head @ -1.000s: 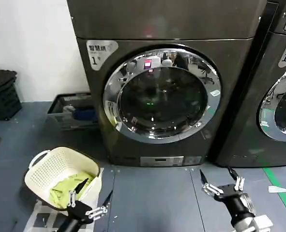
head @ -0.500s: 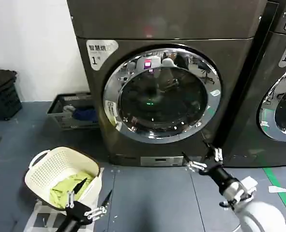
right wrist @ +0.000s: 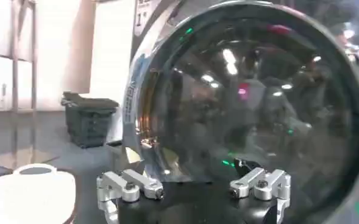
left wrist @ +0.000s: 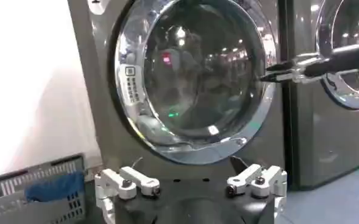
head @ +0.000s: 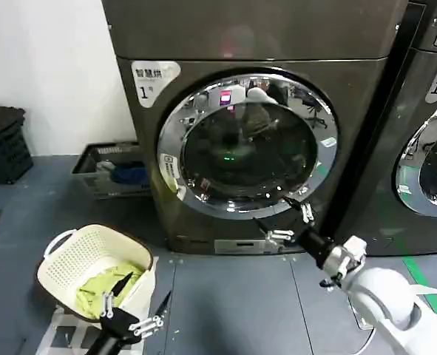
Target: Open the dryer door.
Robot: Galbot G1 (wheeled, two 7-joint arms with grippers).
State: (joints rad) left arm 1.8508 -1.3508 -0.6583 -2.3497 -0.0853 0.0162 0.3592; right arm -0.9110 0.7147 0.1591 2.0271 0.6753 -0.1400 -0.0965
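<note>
The dryer door [head: 248, 144] is shut; approach under way.
The right gripper [head: 286, 220], fingers spread wide, has been raised to the door's lower rim.

Head camera high, looking down, both wrist cameras low — facing dryer door [head: 248, 144].
</note>
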